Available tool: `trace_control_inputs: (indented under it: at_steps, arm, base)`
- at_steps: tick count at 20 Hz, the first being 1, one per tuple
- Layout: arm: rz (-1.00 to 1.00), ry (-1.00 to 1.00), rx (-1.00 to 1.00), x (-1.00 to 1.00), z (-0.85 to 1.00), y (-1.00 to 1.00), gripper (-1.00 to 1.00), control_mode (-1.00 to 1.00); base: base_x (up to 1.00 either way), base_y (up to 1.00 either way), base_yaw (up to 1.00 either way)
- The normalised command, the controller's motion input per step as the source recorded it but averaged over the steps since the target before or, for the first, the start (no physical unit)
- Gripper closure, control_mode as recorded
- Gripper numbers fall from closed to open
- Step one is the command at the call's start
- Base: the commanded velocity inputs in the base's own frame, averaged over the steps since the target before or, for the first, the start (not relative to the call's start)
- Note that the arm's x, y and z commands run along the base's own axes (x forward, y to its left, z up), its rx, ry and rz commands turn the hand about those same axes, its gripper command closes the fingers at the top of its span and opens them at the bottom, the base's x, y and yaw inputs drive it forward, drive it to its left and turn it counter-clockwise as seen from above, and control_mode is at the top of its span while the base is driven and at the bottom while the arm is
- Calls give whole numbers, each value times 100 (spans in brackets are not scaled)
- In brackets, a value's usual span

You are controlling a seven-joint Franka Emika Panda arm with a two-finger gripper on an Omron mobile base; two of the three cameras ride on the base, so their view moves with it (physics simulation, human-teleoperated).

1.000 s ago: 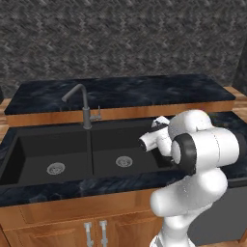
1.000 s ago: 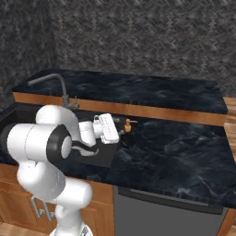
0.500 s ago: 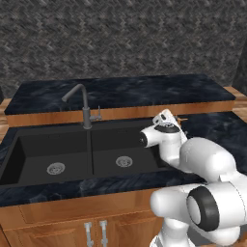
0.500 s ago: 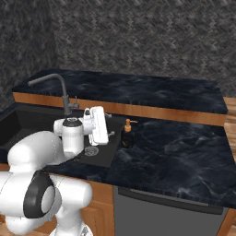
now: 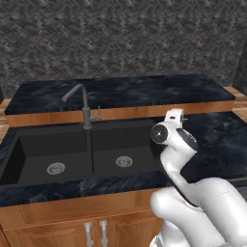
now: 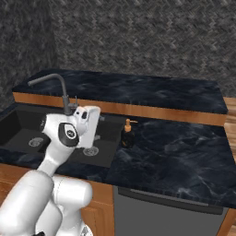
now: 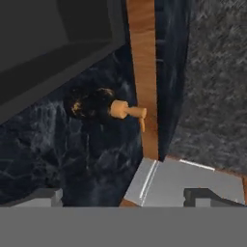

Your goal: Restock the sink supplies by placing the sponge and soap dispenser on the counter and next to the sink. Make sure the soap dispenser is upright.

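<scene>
While the soap dispenser is standing upright on the tabletop just beside the sink edge, the gripper is hovering apart, empty; the sponge placement is apparently remaining.

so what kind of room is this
A kitchen, rendered rather than real: a black double-basin sink with a grey gooseneck faucet set in a dark marbled counter, and a soap dispenser standing upright beside the sink.

The soap dispenser stands on the counter right of the sink.
</scene>
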Motion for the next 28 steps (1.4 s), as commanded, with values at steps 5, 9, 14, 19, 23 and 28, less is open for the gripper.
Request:
trace_control_inputs:
  at_steps: [5,9,14,19,23,28]
  arm:
    - [-2,-41,83,-60,36,12,-100,-100]
    - [-3,-35,85,-84,2,17,-100,-100]
    - [-5,-24,77,-86,6,33,-100,-100]
    - [-3,-9,66,-97,6,17,-100,-100]
    - [-2,-12,40,-90,-39,0,-100,-100]
    - [-7,0,-1,-45,-44,16,-100,-100]
  base:
    - [0,0,0]
    - [0,0,0]
    - [0,0,0]
    - [0,0,0]
    - [0,0,0]
    - [0,0,0]
